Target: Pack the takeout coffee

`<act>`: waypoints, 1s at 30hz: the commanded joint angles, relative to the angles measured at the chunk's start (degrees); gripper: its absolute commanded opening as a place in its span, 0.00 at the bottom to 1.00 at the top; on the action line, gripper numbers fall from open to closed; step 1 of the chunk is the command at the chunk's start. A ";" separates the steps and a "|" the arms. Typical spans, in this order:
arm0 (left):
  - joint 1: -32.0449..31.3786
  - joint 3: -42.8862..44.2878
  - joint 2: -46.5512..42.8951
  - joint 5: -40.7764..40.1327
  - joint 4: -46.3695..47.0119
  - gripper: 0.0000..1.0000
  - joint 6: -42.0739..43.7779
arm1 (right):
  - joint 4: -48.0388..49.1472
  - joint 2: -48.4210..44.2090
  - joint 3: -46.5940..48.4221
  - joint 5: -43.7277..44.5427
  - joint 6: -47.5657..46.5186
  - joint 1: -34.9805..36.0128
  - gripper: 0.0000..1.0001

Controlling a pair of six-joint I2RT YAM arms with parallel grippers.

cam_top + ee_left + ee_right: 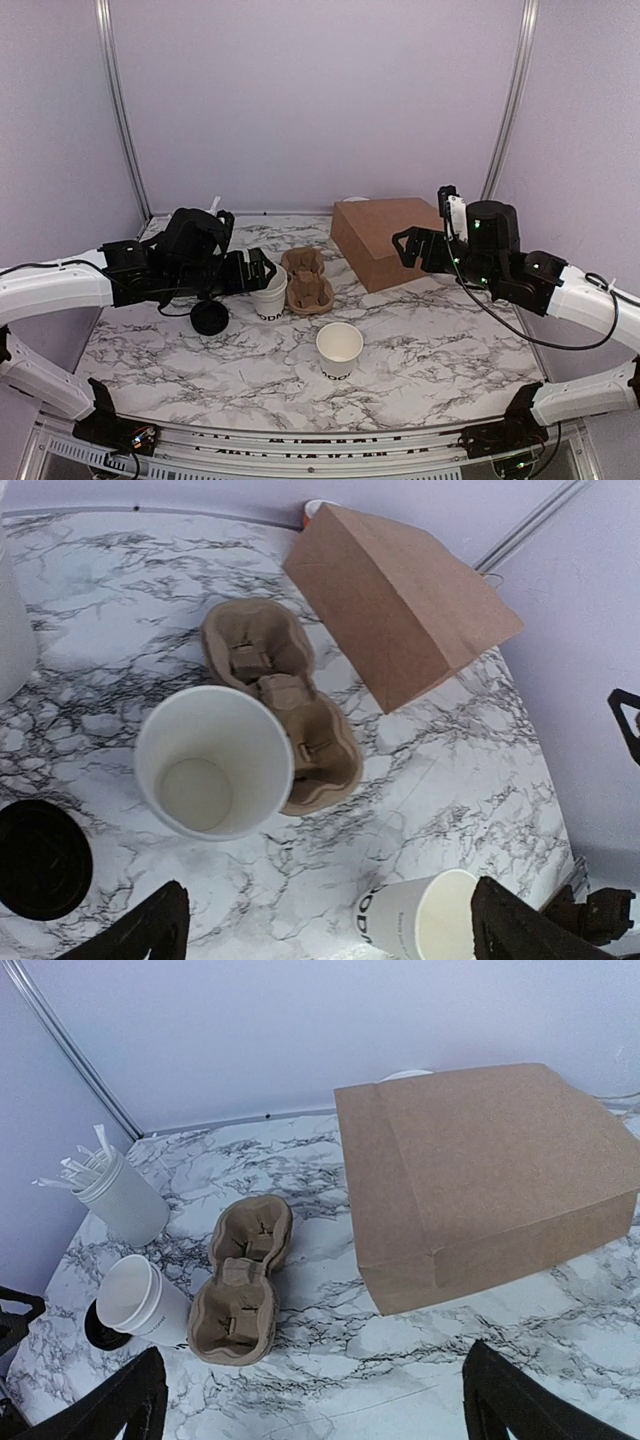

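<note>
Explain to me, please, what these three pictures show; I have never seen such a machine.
It is a robot with two arms at a marble table. One picture looks down from above and behind; each other one comes from a camera on a wrist. The left hand and right hand are both open and hold nothing. On the table are a white paper cup beside a brown cup carrier, a second cup, a black lid, a brown paper bag and a tumbler of cutlery.
</note>
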 commanded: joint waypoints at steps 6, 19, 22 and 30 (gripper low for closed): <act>11.03 -7.76 -6.38 -7.45 -12.64 0.96 -4.62 | 2.77 2.40 2.00 -4.44 -4.67 -1.56 0.99; 23.30 -12.44 -2.93 -7.46 -12.41 0.56 2.90 | 3.34 8.99 4.54 -7.96 -4.84 -1.96 0.96; 24.09 -11.63 -0.12 -7.84 -11.82 0.47 4.28 | 3.50 9.32 4.33 -8.37 -3.87 -1.96 0.95; 25.61 -10.96 5.85 -5.25 -7.90 0.36 5.81 | 3.15 7.74 3.17 -8.70 -1.23 -2.04 0.94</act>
